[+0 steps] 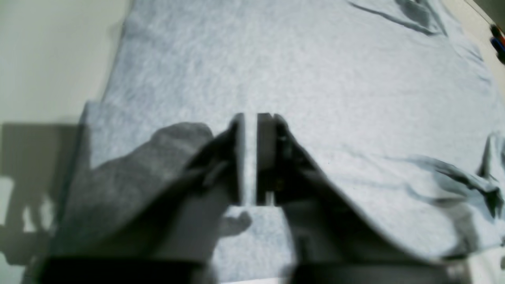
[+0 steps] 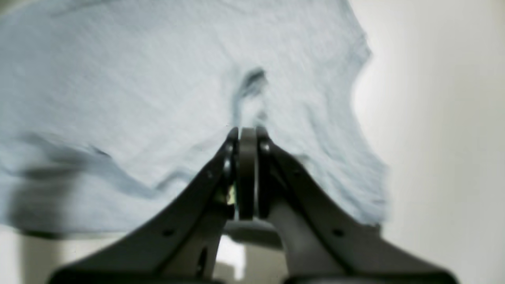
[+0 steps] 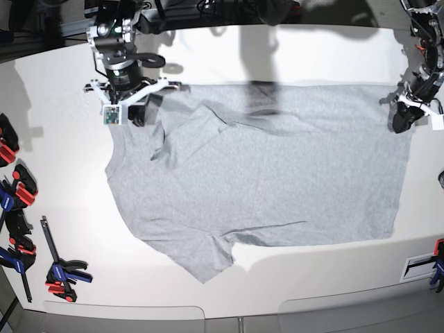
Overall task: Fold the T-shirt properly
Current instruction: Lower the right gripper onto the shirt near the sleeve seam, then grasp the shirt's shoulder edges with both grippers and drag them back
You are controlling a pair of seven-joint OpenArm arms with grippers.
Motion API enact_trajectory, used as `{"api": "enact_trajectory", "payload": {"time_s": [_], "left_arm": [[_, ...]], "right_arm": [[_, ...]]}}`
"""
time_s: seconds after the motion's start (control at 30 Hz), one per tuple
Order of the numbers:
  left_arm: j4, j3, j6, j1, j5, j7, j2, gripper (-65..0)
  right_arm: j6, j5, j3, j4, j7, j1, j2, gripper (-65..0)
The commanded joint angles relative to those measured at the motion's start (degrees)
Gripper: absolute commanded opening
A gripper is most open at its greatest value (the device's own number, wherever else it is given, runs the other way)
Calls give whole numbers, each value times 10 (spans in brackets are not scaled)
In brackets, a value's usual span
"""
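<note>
Overhead, T-shirt (image 3: 277,173) spread flat, clamps (image 3: 28,229) beside; wrist views mostly cloth

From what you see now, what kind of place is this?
Probably a robot lab or workshop bench: a white table with a grey T-shirt spread flat, two robot arms at its far corners, and clamps lying along one edge.

The T-shirt (image 3: 277,173) is spread across the counter (image 3: 312,55). In the base view, clamps (image 3: 21,229) are lined along the counter's left edge, the right hand (image 3: 125,111) is placed at the shirt's upper-left corner, and the left hand (image 3: 402,118) at its upper-right corner.
</note>
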Motion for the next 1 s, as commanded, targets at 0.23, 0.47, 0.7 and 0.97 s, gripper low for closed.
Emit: {"api": "enact_trajectory", "payload": {"time_s": [0.23,0.47,0.7,0.97], "left_arm": [[7,-5,-5,-5,23,43,-14,-650],[7,-5,17,-4,99,38,2,-650],[6,-4,63,26,149,2,18,-650],[6,-4,63,56,162,-18,18,-650]], "right_arm": [[-21,-5,0,-48,26,12,6,-650],[-31,-19,0,-177,26,59,9,-650],[-39,-20,0,-206,32,83,10,-650],[-73,-45,0,-206,30,78,38,-650]]}}
